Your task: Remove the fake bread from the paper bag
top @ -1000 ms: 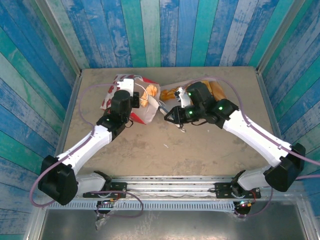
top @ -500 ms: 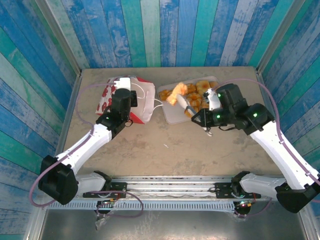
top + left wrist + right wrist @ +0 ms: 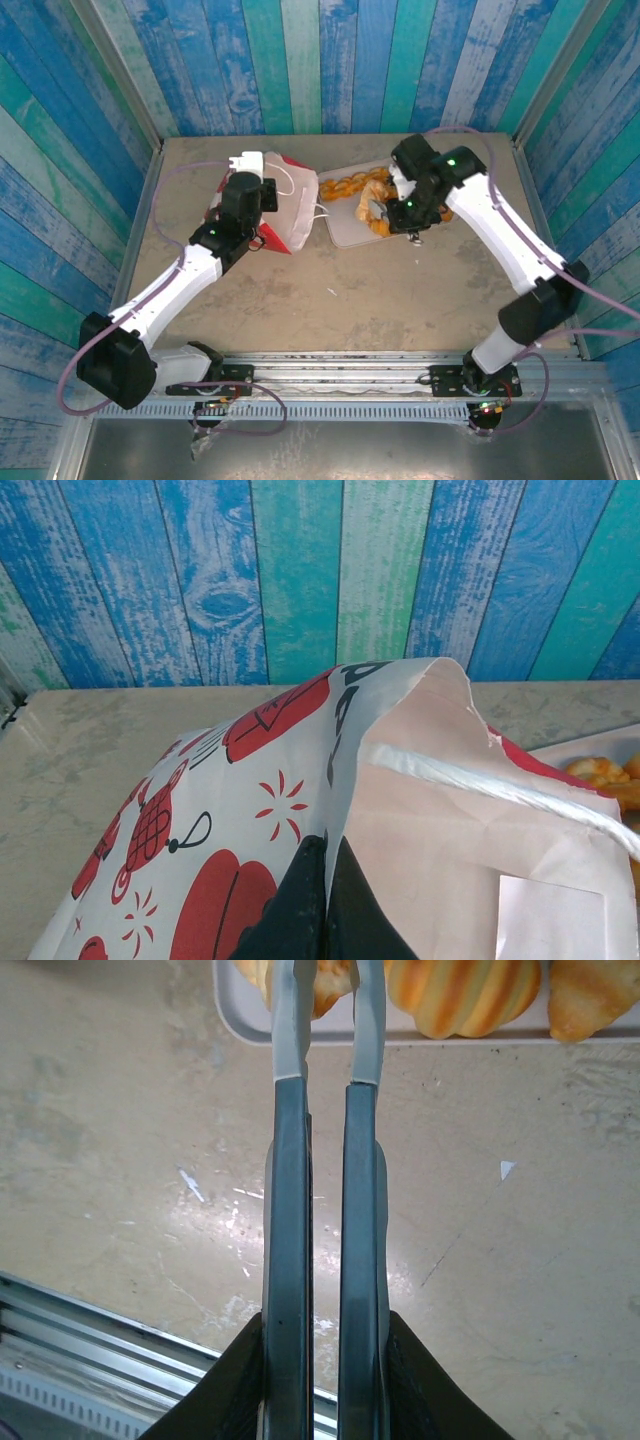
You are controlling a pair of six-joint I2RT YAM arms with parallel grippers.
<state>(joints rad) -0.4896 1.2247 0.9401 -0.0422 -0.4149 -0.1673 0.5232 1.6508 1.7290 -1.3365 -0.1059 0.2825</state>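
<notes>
Bag (image 3: 290,205) sits in the far-left part of the worktop (image 3: 330,300), leaning rather than upright, red print on its left side, white side facing the tray (image 3: 338,232). Tray lies just right of it, against the far edge near the middle.

Left claw (image 3: 326,880) is closed on the bag's upper rim, paper pinched between the dark fingers. White cord (image 3: 480,785) runs across the bag's pale side. The wrist view takes in the rim and outer walls, but the inside is hidden.

Right claw (image 3: 322,1338) is clamped around the tongs (image 3: 290,1210), both blades squeezed nearly parallel. Tong tips reach over the tray's near rim and bracket an orange piece of bread (image 3: 325,982). Cannot tell whether that piece is pinched or already resting on the tray. A ridged round roll (image 3: 465,990) lies just right of the tips.

Bread now: several pieces on the tray, with a braided strip (image 3: 347,187) toward the bag side and rolls to its right, partly under the right arm.

Progress, as judged: well along. Most or all of the bread looks to be out and on the tray. Left to do: set down the piece at the tips if it is held, then check the bag for anything remaining. Its contents cannot be read from here.
</notes>
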